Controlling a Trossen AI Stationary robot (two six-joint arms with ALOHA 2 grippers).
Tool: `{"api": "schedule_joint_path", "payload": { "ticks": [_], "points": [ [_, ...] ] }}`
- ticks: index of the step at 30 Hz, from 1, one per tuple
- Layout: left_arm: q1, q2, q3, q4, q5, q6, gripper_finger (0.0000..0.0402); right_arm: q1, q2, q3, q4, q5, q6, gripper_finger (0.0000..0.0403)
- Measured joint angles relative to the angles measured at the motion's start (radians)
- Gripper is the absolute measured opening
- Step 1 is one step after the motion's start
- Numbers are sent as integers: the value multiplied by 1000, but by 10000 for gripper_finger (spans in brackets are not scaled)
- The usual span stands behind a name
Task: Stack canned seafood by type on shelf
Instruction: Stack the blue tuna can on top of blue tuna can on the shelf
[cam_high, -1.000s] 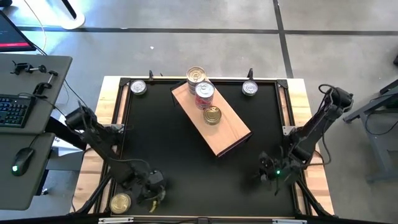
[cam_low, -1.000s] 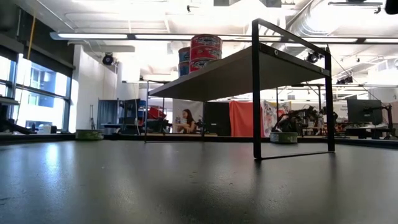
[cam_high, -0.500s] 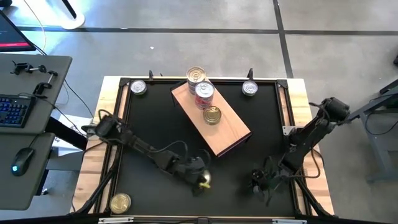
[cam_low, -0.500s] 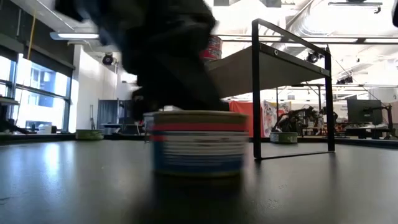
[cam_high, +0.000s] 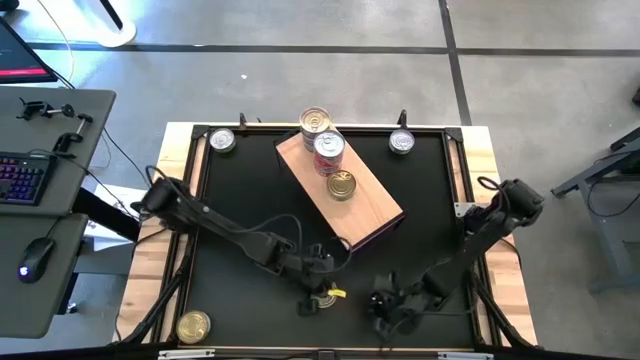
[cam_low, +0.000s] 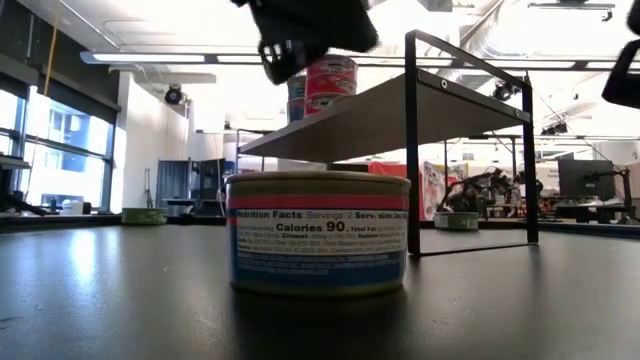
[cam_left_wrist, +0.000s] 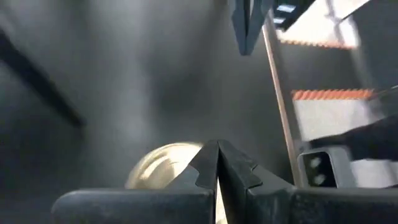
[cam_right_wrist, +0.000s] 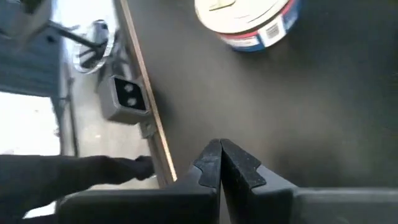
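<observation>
A tin (cam_low: 318, 232) with a gold lid and a pink and blue label stands upright on its base on the black table, near the middle of the front edge (cam_high: 333, 294). My left gripper (cam_left_wrist: 217, 163) is shut and hangs just above it (cam_low: 300, 35), apart from the tin. My right gripper (cam_right_wrist: 221, 155) is shut too, a little to the tin's right (cam_high: 385, 305), with the tin (cam_right_wrist: 245, 22) ahead of it. The shelf (cam_high: 372, 212) is a raised wooden board on black legs. It carries cans in three spots (cam_high: 328, 148) toward its far end, some stacked (cam_low: 330, 80).
Single cans stand at the far left (cam_high: 222, 140) and far right (cam_high: 401, 142) of the table. Another (cam_high: 193, 325) sits on the black table at the near left corner. The shelf's black leg (cam_low: 412, 150) stands just behind and right of the near tin.
My left gripper has swept from the near left corner toward the table's right, rolling as it went, and has then risen. The tin came with it and now stands on the table in front of the low camera. My right gripper has moved left along the near edge toward that tin.
</observation>
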Motion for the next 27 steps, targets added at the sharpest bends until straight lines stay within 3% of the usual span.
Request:
{"api": "schedule_joint_path", "payload": {
  "ticks": [5, 11, 16, 27],
  "points": [
    [-40, -41, -23, -120, -63, 126, 0, -54, 62, 93, -103, -24, 160, 0],
    [-121, -43, -208, 63, -121, 145, 0, -112, 150, 124, -123, -33, 331, 0],
    [-137, -60, -295, 165, -203, 23, 0, -160, 200, 123, -116, -78, 322, 0],
    [-134, -44, -305, 226, -345, 64, 0, -208, 215, 123, -130, -64, 232, 0]
  ]
}}
